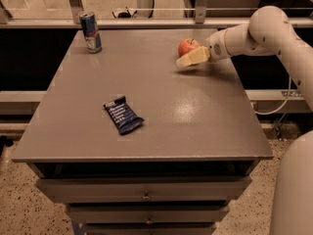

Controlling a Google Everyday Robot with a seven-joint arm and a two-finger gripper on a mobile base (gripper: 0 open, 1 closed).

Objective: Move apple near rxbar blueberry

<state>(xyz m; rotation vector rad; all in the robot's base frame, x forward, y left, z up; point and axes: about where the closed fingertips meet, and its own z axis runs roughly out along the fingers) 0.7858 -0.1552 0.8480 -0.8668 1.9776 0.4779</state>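
The red apple sits on the grey table near its far right edge. My gripper reaches in from the right, low over the table, with its pale fingertip just in front of and touching or nearly touching the apple. The rxbar blueberry, a flat dark blue wrapper with white lettering, lies near the middle-left of the table, well apart from the apple and the gripper.
A tall blue-and-silver drink can stands at the far left corner of the table. My white arm comes in over the right edge. Drawers sit under the tabletop at the front.
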